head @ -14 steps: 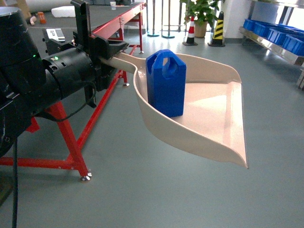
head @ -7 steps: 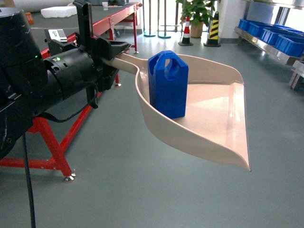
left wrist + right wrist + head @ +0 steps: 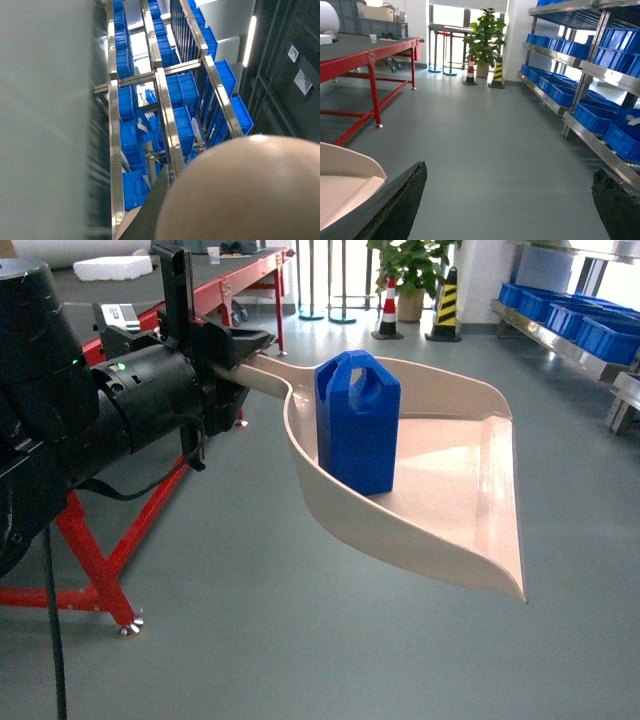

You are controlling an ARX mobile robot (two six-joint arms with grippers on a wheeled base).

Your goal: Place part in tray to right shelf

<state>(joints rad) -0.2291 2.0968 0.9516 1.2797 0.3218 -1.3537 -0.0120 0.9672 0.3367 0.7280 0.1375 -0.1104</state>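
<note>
The blue part point(image 3: 358, 425) stands upright inside the beige tray point(image 3: 455, 490), close to its back wall. My left gripper point(image 3: 222, 352) is shut on the tray's handle and holds it level above the floor. In the left wrist view the tray's rounded back point(image 3: 245, 195) fills the lower right beside one dark finger point(image 3: 159, 207). My right gripper point(image 3: 507, 207) is open with only floor between its fingers, and the tray's rim point(image 3: 350, 170) shows at its left. The right shelf point(image 3: 560, 335) stands at the far right; the same right shelf point(image 3: 582, 132) runs along the right wrist view.
Blue crates point(image 3: 592, 112) fill the steel rack's levels. A red-framed, black-topped table point(image 3: 100, 550) stands on the left. A potted plant point(image 3: 410, 275) and striped cones point(image 3: 443, 305) stand at the far end of the grey floor point(image 3: 300, 640).
The whole scene has slid left in the head view: the red table's leg moved left and the steel rack came further in. Tray and part keep their place in my left gripper.
</note>
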